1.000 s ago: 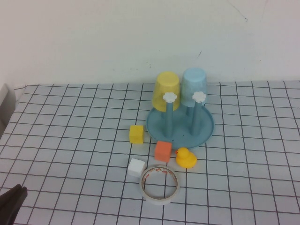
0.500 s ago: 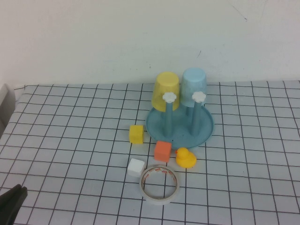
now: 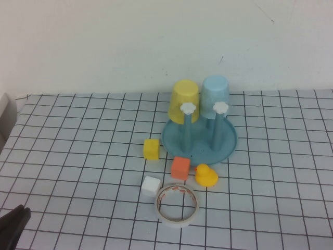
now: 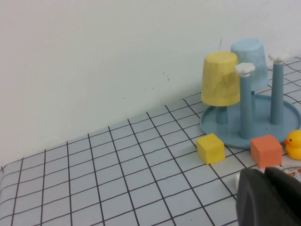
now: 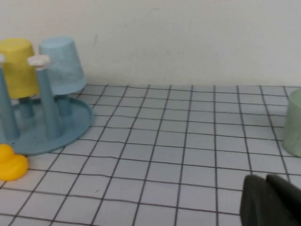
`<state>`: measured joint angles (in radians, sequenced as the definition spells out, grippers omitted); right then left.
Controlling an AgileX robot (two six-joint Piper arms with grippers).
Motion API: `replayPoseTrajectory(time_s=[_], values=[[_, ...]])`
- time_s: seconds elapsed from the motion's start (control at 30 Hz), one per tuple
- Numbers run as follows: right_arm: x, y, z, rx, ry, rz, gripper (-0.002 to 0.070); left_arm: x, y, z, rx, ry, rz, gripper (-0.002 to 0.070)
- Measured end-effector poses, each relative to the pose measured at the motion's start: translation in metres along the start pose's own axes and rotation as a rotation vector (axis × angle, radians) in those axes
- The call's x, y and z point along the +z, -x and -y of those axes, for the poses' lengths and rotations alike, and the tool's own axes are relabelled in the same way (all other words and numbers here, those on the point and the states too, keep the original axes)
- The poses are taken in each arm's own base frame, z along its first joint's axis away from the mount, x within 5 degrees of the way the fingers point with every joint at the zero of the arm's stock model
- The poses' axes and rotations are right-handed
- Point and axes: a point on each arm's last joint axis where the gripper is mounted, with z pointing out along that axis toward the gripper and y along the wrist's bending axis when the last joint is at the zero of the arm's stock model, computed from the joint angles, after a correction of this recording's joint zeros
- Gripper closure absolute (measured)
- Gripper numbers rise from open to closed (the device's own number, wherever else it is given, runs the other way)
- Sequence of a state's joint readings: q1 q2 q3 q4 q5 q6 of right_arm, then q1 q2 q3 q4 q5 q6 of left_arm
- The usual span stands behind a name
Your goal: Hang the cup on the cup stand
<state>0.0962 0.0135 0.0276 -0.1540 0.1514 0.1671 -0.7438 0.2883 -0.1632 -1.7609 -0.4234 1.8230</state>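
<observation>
From my remote station: the light blue plain plastic tumbler (image 3: 216, 95) sits upside down on a rear peg of the round blue-teal plastic cup stand (image 3: 229, 146), at the far middle of the checked white surface (image 3: 78, 146), close to the pale wall. Beside it on the robot's left, a yellow plastic cup (image 3: 185, 99) hangs inverted the same way. Two nearer pegs stand bare, each tipped by a white flower-shaped knob (image 3: 188, 108).

In front of the stand lie a yellow cube (image 3: 151, 149), an orange cube (image 3: 180, 168), a yellow rubber duck (image 3: 206, 175), a small white cube (image 3: 151, 186) and a white tape roll (image 3: 178, 203), the roll lying flat just beside the white cube.

My left pincer (image 3: 13, 225) shows as a dark tip at the near left corner of the surface, well apart from the stand, closed with nothing held; its wrist camera looks across the yellow cube toward both cups (image 4: 249, 59). My right pincer (image 5: 273, 200) is outside the high view; its own camera shows its dark fingers together, empty, low over the grid, with the stand (image 5: 70, 129) and blue tumbler (image 5: 61, 63) beyond and a pale green object (image 5: 294, 122) at the frame's edge.
</observation>
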Motion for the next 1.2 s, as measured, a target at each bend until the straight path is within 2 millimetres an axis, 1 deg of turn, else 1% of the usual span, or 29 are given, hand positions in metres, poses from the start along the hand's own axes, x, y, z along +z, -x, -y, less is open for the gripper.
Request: replayPoseTrajectory(time_s=[0.27,0.47,0.7,0.97,1.2], values=[[-0.003,-0.001,0.009,-0.017,-0.172,0.0,0.0678,0.0,0.0,0.0,0.002,0.0,0.0,0.0677],[-0.004,-0.005,0.013,-0.004,-0.247,-0.048,0.0678,0.0,0.0,0.0,0.002,0.0,0.0,0.0677],[-0.004,-0.009,0.014,0.0,-0.261,-0.086,0.0678,0.0,0.0,0.0,0.002,0.0,0.0,0.0677],[-0.004,-0.012,0.012,-0.011,-0.221,-0.117,0.0678,0.0,0.0,0.0,0.002,0.0,0.0,0.0677],[-0.004,-0.013,0.012,-0.012,-0.218,-0.139,0.0678,0.0,0.0,0.0,-0.001,0.0,0.0,0.0677]])
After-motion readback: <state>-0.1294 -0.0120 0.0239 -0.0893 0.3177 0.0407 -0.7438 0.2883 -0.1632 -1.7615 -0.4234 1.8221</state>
